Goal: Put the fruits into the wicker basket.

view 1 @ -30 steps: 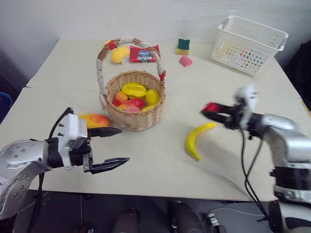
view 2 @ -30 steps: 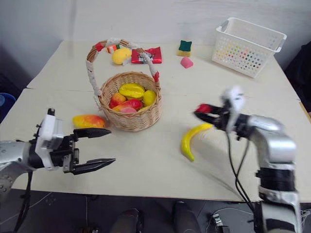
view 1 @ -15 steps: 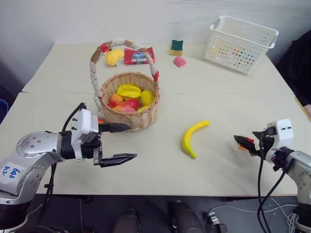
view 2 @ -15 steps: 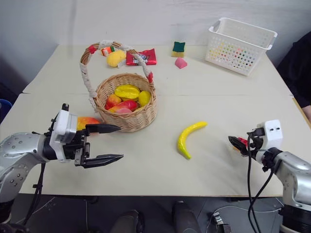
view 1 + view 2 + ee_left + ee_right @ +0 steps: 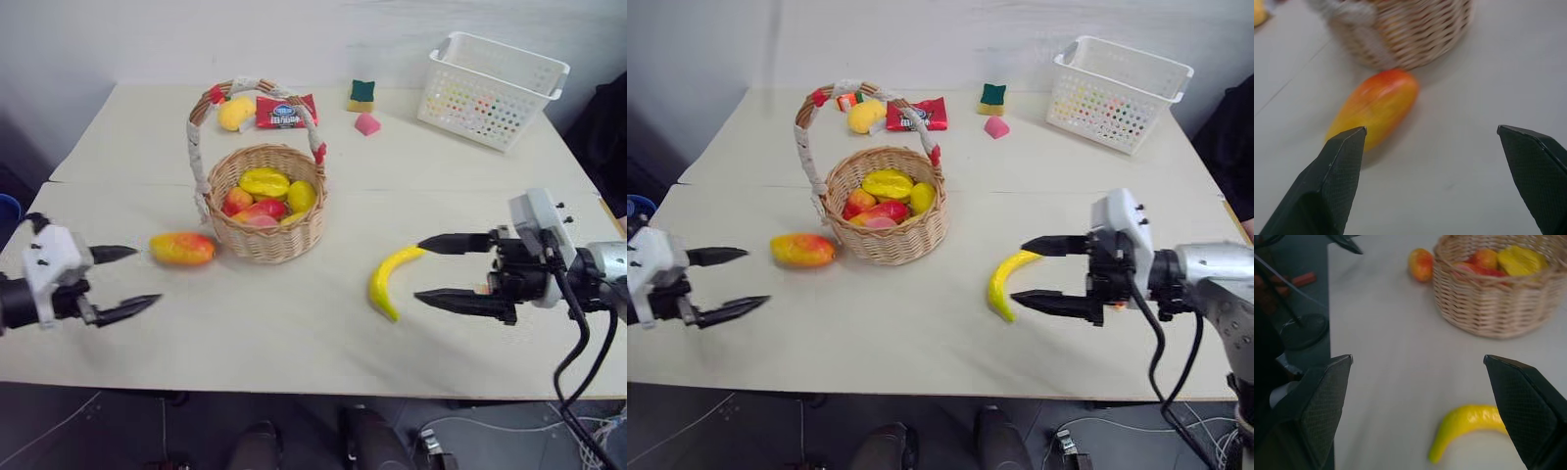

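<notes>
Both claws wide, empty. Right claw (image 5: 423, 267) faces curved yellow banana (image 5: 390, 279); left claw (image 5: 135, 277) faces oval orange-red mango (image 5: 182, 248). Approach step; next: close on fruit, carry to round tan wicker basket (image 5: 265, 240).

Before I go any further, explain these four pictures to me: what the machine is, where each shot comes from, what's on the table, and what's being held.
This is a two-armed robot, and each arm ends in a gripper with two black fingers. The two wide pictures come from cameras in its head, looking down over a pale table. The two close pictures come from cameras on the wrists, looking out between the fingers.

On the table stands a wicker basket with a tall handle, already holding several toy fruits. A mango lies just beside it, and a banana lies further right. At the far edge are another yellow fruit, a red snack packet, some small blocks and a white plastic basket.

The left gripper faces the mango, and the right gripper faces the banana. Both are open and hold nothing.
</notes>
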`<state>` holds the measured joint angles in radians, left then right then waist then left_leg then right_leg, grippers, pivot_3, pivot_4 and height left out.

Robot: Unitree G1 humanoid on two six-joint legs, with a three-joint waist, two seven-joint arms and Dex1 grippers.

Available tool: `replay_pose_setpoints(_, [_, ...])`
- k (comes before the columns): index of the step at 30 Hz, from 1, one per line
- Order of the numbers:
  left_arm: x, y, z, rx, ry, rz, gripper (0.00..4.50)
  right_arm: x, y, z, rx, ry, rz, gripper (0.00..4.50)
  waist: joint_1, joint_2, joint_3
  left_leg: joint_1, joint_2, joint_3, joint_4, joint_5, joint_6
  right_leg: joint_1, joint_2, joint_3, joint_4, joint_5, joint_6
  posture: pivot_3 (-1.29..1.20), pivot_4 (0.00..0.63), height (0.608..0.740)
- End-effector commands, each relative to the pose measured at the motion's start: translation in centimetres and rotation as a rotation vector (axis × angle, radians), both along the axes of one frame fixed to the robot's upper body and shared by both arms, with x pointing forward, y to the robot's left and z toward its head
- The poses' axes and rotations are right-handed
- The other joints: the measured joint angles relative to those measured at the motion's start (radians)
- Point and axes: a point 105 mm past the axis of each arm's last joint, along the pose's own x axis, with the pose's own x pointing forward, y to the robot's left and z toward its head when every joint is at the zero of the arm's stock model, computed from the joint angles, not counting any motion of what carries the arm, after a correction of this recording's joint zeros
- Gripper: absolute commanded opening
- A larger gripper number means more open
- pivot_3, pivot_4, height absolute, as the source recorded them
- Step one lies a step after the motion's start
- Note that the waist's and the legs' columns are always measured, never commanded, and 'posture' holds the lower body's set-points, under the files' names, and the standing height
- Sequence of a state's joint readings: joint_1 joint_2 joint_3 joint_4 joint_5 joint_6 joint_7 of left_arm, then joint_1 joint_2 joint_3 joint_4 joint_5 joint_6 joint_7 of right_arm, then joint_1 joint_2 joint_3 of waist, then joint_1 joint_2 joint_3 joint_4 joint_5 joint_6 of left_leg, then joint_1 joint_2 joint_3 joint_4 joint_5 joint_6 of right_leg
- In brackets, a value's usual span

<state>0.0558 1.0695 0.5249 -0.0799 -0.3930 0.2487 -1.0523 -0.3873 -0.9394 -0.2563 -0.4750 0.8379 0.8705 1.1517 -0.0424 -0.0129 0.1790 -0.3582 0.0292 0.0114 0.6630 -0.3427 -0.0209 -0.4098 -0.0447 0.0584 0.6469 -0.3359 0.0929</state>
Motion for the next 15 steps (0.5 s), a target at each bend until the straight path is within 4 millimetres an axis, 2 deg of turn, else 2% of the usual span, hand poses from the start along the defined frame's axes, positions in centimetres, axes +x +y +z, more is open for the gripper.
replay_pose_setpoints(1, [1.7, 0.8, 0.6, 0.151, -0.08, -0.02, 4.5, -1.2, 2.0, 1.7, 0.0, -0.079, 0.13, 4.48, 0.011, 0.0, 0.0, -0.001, 0.0, 0.0, 0.0, 0.0, 0.0, 0.0, -0.001, -0.001, -0.001, 0.0, 0.0, 0.0, 0.15, 0.74])
replay_pose_setpoints(4, [3.8, 0.2, 1.1, 0.171, -0.148, -0.04, 4.5, -1.2, 3.0, 2.8, 0.034, -0.11, 0.16, 4.48, 0.018, 0.0, 0.0, -0.007, 0.0, -0.003, 0.001, 0.0, 0.0, -0.004, -0.002, -0.003, -0.002, 0.0, 0.0, 0.0, 0.15, 0.74])
replay_pose_setpoints(7, [5.7, -0.2, 1.2, 0.231, -0.193, -0.063, 4.5, -1.1, 3.3, 3.0, 0.046, -0.113, 0.158, 4.48, 0.017, -0.001, -0.001, -0.015, -0.001, -0.004, 0.002, 0.0, 0.0, -0.01, -0.002, -0.004, -0.001, 0.001, 0.001, 0.0, 0.15, 0.74])
replay_pose_setpoints(10, [6.5, -0.3, 0.4, 0.307, -0.178, -0.113, 4.5, -1.1, 3.3, 2.7, 0.036, -0.114, 0.15, 4.48, 0.014, -0.001, -0.001, -0.019, -0.001, -0.001, 0.002, 0.001, -0.003, -0.015, -0.002, -0.005, 0.003, 0.001, 0.001, 0.0, 0.15, 0.74])
replay_pose_setpoints(15, [7.9, -1.4, -2.0, 0.383, -0.09, -0.21, 4.5, -0.7, 3.1, 2.9, 0.04, -0.129, 0.117, 4.48, 0.011, -0.001, -0.001, -0.021, 0.0, 0.008, 0.005, 0.001, -0.003, -0.022, -0.002, -0.008, 0.008, 0.001, 0.002, 0.0, 0.15, 0.74])
